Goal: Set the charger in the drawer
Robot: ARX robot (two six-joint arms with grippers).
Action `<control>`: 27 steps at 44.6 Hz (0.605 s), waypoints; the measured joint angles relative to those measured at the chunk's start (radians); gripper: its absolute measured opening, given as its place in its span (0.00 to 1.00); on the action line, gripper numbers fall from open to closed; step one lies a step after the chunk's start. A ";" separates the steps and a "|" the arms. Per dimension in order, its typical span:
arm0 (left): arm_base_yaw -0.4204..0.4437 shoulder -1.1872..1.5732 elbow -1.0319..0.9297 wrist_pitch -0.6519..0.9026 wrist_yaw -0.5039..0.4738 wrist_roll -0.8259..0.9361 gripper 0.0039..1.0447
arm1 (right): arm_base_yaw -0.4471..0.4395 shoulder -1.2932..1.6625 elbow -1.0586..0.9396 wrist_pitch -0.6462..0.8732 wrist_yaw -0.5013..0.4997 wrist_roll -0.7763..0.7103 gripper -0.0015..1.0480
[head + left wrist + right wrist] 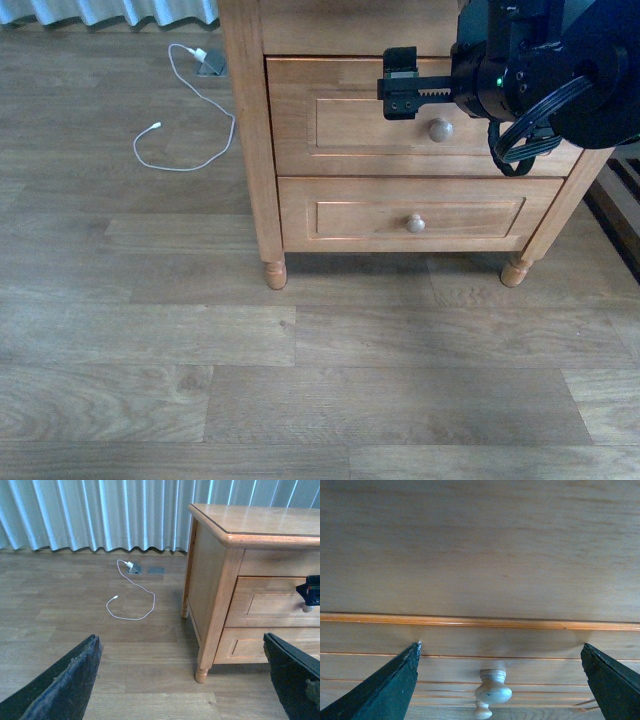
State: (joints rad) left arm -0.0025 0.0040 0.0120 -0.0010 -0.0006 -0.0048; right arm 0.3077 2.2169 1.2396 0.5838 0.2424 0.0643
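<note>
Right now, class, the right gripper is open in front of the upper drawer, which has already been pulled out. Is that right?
Not quite. The upper drawer is shut, flush with the cabinet, as the front view shows. The right gripper is indeed open in front of it, near its knob.

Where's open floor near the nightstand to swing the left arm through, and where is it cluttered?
Bare floor runs in front of the nightstand, past its feet. Left of it, toward the curtain, the white cable loops on the floor: keep clear there. The upper drawer front is crowded: the open right pincer is beside its knob. The nightstand top looks bare.
</note>
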 joint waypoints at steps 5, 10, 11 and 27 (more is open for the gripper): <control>0.000 0.000 0.000 0.000 0.000 0.000 0.94 | -0.005 -0.008 -0.018 0.011 -0.019 0.000 0.92; 0.000 0.000 0.000 0.000 0.000 0.000 0.94 | -0.012 -0.043 -0.064 0.014 -0.044 0.001 0.92; 0.000 0.000 0.000 0.000 0.000 0.000 0.94 | -0.016 -0.074 -0.097 0.014 -0.055 0.003 0.92; 0.000 0.000 0.000 0.000 0.000 0.000 0.94 | -0.073 -0.418 -0.383 -0.018 -0.131 0.040 0.92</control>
State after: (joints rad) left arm -0.0025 0.0040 0.0120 -0.0010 -0.0006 -0.0048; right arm 0.2344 1.7985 0.8562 0.5663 0.1116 0.1043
